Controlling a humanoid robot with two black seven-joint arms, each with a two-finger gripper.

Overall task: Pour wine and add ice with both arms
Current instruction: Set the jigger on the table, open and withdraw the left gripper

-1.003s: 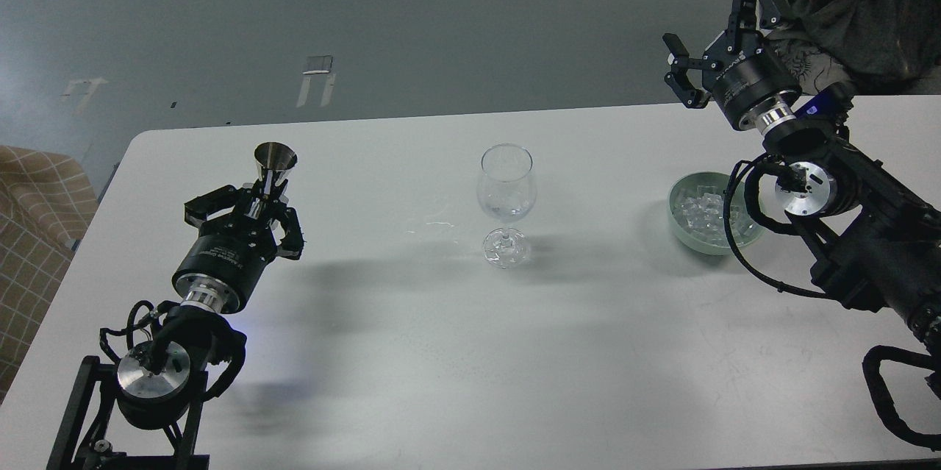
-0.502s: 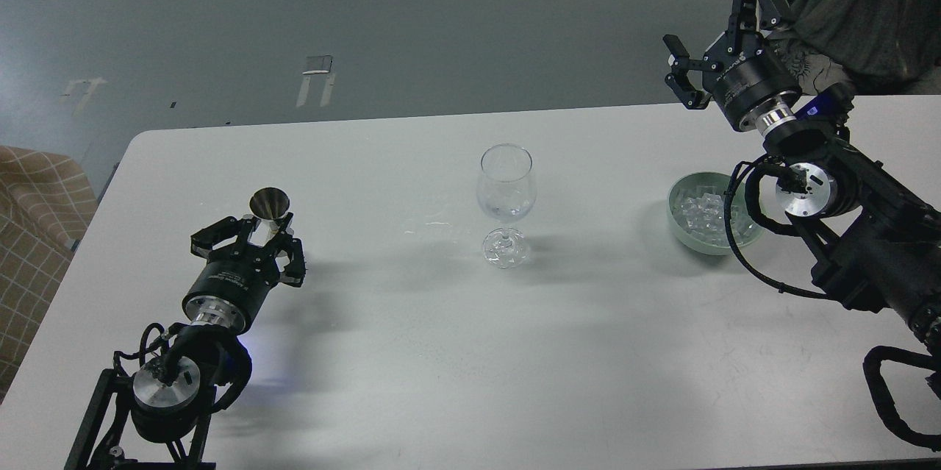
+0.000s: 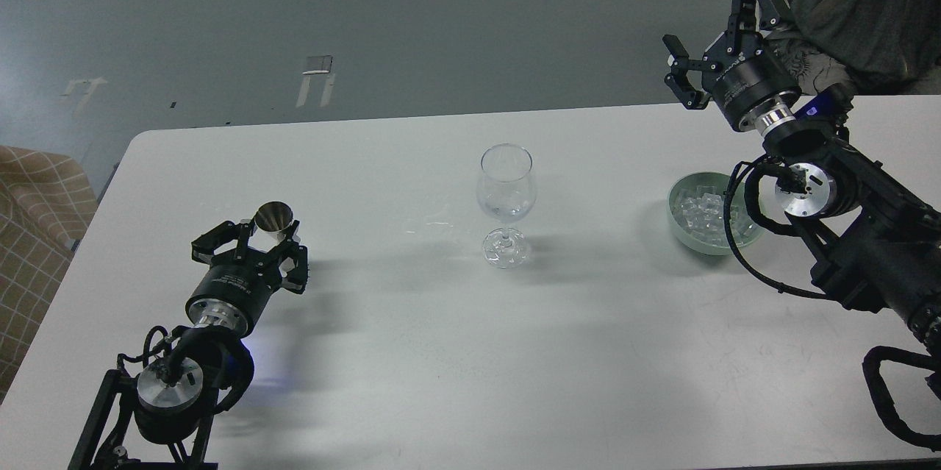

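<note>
A clear stemmed wine glass [image 3: 506, 201] stands upright at the table's middle. A pale green bowl [image 3: 682, 218] at the right holds a heap of clear ice cubes [image 3: 697, 207]. My left gripper [image 3: 259, 243] at the table's left is shut on a small steel measuring cup [image 3: 273, 218], held upright low over the table. My right gripper [image 3: 711, 29] is open and empty, raised high behind the table's far right edge, above and behind the bowl. The right arm partly hides the bowl's right side.
The white table [image 3: 441, 352] spans the view. A person in dark clothes [image 3: 853, 6] sits behind the far right corner, close to my right gripper. A checked beige seat [image 3: 29, 212] is at the left edge.
My left arm has drawn back toward me and lowered, carrying the steel cup with it. The right arm has hardly moved. The person's hand at the top right has gone from view.
</note>
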